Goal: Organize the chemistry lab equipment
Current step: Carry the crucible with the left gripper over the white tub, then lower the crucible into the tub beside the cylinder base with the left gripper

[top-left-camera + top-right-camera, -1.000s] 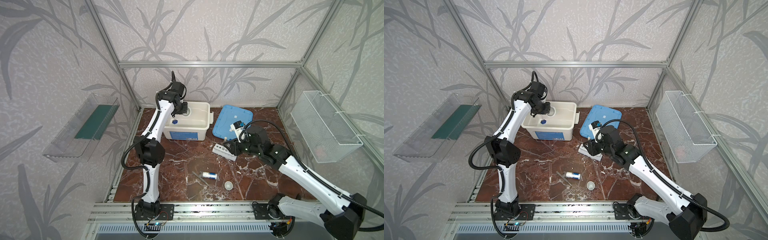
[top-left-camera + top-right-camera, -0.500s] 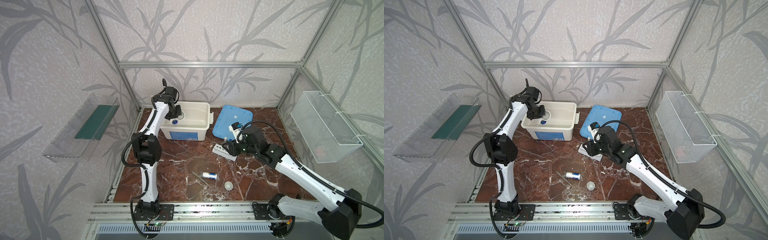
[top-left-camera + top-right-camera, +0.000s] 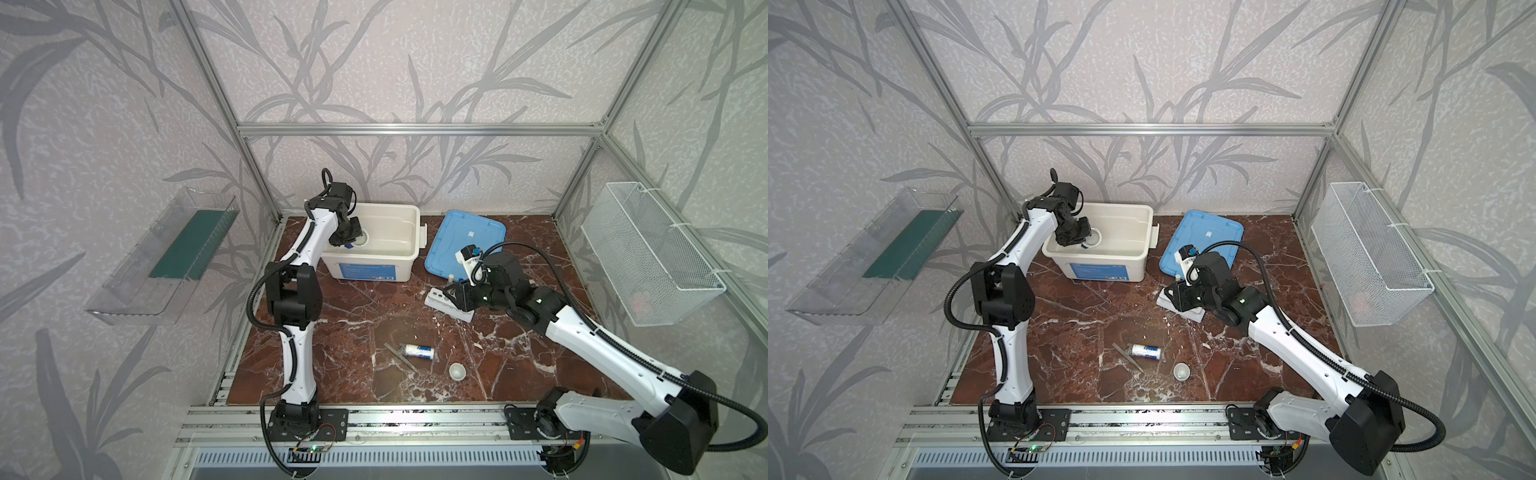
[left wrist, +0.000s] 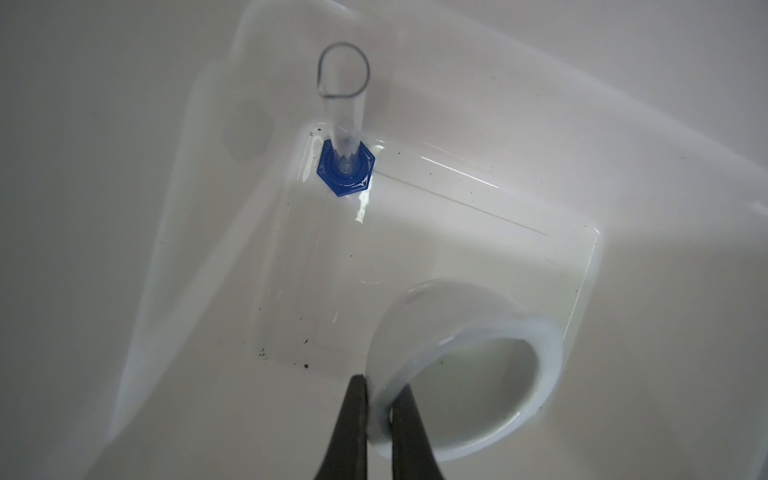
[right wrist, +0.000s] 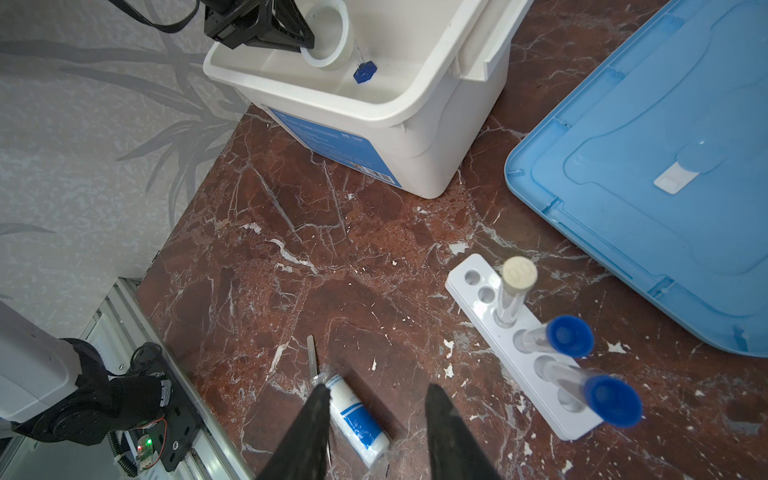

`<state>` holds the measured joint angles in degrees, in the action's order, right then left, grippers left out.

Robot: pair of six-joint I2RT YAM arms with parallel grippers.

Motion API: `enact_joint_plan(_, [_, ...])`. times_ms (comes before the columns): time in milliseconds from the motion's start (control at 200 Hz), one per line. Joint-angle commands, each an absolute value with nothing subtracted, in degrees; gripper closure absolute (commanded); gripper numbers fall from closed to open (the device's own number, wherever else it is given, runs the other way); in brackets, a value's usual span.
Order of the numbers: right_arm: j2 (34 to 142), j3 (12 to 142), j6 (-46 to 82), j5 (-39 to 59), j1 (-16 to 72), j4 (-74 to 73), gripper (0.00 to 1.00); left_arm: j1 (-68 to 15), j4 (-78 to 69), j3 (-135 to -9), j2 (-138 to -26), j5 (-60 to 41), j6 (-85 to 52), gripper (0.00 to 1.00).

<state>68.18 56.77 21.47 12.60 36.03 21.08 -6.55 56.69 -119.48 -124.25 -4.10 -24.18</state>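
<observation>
I saw my left arm bent down into the bin, left gripper pinched on the ceramic cup's rim; right gripper hovered by the rack, jaws apart, seemingly empty.

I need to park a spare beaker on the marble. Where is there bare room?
Widest bare patch: the marble between the bin and the bottle. A smaller one lies between the blue lid and the mesh basket. Crowded: the rack by the right end effector, and tweezers, bottle and cup at the front.
</observation>
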Motion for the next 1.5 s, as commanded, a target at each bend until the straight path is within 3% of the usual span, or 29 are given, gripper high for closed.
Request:
enact_joint_plan(0, [68.81,56.2,22.11,13.27,35.7,19.63,0.61,-5.33,55.36,-120.19,-126.08,-4.51,-25.4,0.97])
enact_joint_plan(490, [71.32,57.04,22.78,14.43,35.68,18.9,0.61,-4.56,61.22,-130.32,-133.83,-7.92,-14.33,0.96])
enact_joint_plan(1065, [72.29,55.3,24.18,14.59,35.51,16.55,0.61,-4.57,62.44,-128.34,-135.02,-2.42,-7.8,0.95])
enact_joint_plan(1495, [72.12,54.69,24.43,14.46,35.51,16.77,0.62,-4.74,59.46,-126.71,-136.03,-3.81,-7.45,0.95])
